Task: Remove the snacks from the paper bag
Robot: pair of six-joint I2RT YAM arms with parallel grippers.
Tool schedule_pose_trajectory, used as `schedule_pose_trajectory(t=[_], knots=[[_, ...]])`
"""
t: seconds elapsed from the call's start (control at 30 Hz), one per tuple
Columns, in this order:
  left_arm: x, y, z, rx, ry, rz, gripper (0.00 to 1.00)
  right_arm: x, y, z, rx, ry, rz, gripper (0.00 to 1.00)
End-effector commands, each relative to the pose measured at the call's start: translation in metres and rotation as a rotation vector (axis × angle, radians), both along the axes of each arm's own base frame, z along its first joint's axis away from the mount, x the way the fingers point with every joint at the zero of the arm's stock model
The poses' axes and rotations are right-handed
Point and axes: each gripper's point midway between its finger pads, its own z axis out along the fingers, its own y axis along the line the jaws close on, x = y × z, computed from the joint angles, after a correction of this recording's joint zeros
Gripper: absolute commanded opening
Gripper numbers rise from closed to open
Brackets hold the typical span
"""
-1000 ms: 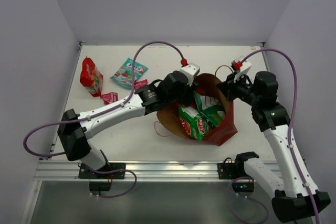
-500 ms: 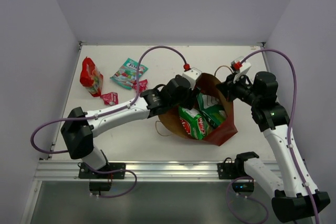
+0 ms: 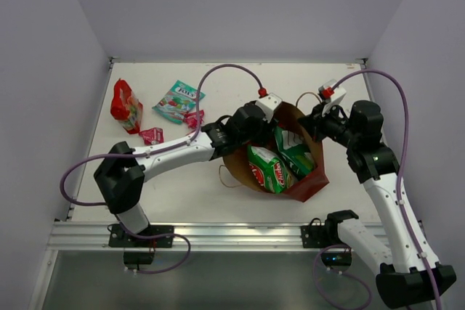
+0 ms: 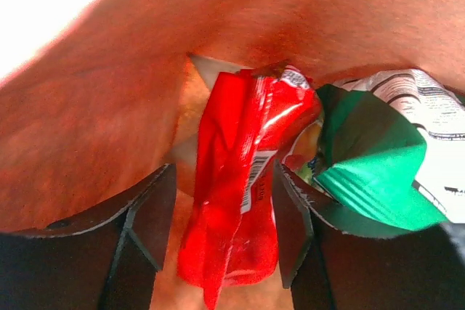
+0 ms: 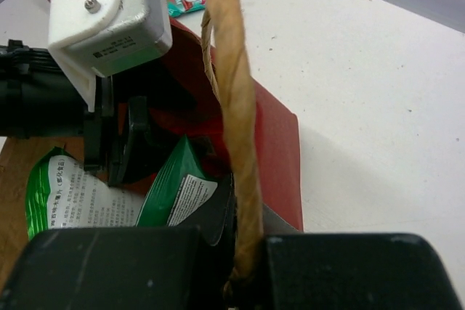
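Top external view: the red paper bag (image 3: 309,179) sits on the right half of the table (image 3: 240,81), toward the near edge, with its mouth gaping up and brown lining showing. Two green chip bags (image 3: 267,170) (image 3: 296,155) lie inside it, side by side. Your left claw (image 3: 263,130) reaches in over the bag's left rim, its tips hidden there. Your right claw (image 3: 318,123) is at the bag's far right rim. Out on the table, well apart from the bag: a red packet (image 3: 125,105) near the left edge, a teal pouch (image 3: 179,101) just right of it toward the far edge, and two small pink sachets (image 3: 152,135) (image 3: 195,117) below the pouch. Left wrist view: your left claw (image 4: 225,179) is deep in the bag with its jaws apart and a crumpled red packet (image 4: 236,201) standing between the fingers (image 4: 149,215). A gap shows on the left side, so it is straddled, not pinched. A green chip bag (image 4: 370,172) lies just right of that packet, touching it. Right wrist view: your right claw (image 5: 243,245) is clamped on the twisted paper handle (image 5: 234,121), which rises straight up out of the fingers. The bag's red wall (image 5: 280,150) hangs behind it, and a green chip bag (image 5: 171,186) shows inside.
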Motion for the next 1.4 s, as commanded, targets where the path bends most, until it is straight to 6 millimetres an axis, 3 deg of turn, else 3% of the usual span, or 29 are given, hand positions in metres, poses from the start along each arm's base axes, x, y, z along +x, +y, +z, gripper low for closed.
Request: schedule_pose_trajectory(t=[0.0,0.1,0.2,0.33,0.4,0.5,0.53,0.63,0.67,0.73,0.77,0.83,0.9,1.0,1.1,1.13,1.17,1.27,1.37], knots=[[0.001,-0.015,-0.01,-0.027,0.003,-0.05,0.58,0.003,0.009,0.042,0.042,-0.168,0.054,0.0],[-0.001,-0.016,-0.023,-0.015,0.031,-0.055,0.51,0.003,0.009,0.041,0.04,-0.17,0.05,0.0],[-0.001,-0.013,-0.018,-0.026,0.028,-0.044,0.37,0.004,0.007,0.041,0.038,-0.172,0.039,0.0],[0.002,0.0,0.018,-0.056,-0.035,-0.004,0.06,0.005,0.004,0.041,0.033,-0.179,0.022,0.0],[0.001,0.007,0.049,-0.095,-0.079,0.002,0.0,0.008,0.001,0.04,0.029,-0.178,-0.001,0.0],[-0.003,0.017,0.09,-0.134,-0.131,0.002,0.0,0.01,-0.003,0.038,0.027,-0.172,-0.031,0.0],[-0.005,0.021,0.114,-0.165,-0.163,0.0,0.0,0.011,-0.004,0.038,0.027,-0.171,-0.037,0.0],[-0.014,0.027,0.142,-0.193,-0.185,-0.024,0.0,0.015,-0.011,0.038,0.019,-0.172,-0.089,0.0],[-0.019,0.031,0.169,-0.237,-0.212,-0.033,0.0,0.017,-0.015,0.037,0.017,-0.169,-0.111,0.0],[-0.029,0.035,0.195,-0.275,-0.22,-0.064,0.0,0.02,-0.022,0.036,0.007,-0.17,-0.162,0.0],[-0.037,0.041,0.223,-0.331,-0.251,-0.077,0.0,0.021,-0.025,0.036,0.008,-0.169,-0.181,0.0],[-0.048,0.046,0.25,-0.386,-0.268,-0.107,0.0,0.024,-0.031,0.035,0.002,-0.166,-0.218,0.0],[-0.059,0.06,0.291,-0.46,-0.32,-0.113,0.0,0.027,-0.035,0.034,-0.006,-0.159,-0.244,0.0],[-0.059,0.093,0.331,-0.511,-0.392,-0.004,0.0,0.03,-0.048,0.034,-0.019,-0.16,-0.326,0.0],[-0.027,0.14,0.338,-0.413,-0.452,0.256,0.0,0.032,-0.064,0.038,-0.024,-0.169,-0.421,0.0],[-0.014,0.14,0.329,-0.362,-0.445,0.282,0.0,0.032,-0.067,0.039,-0.024,-0.171,-0.439,0.0],[0.001,0.154,0.327,-0.337,-0.447,0.338,0.0,0.032,-0.072,0.04,-0.029,-0.175,-0.466,0.0],[0.025,0.171,0.32,-0.296,-0.455,0.422,0.0,0.031,-0.081,0.038,-0.017,-0.159,-0.53,0.0],[0.054,0.181,0.303,-0.234,-0.462,0.501,0.0,0.029,-0.076,0.036,0.007,-0.146,-0.51,0.0]])
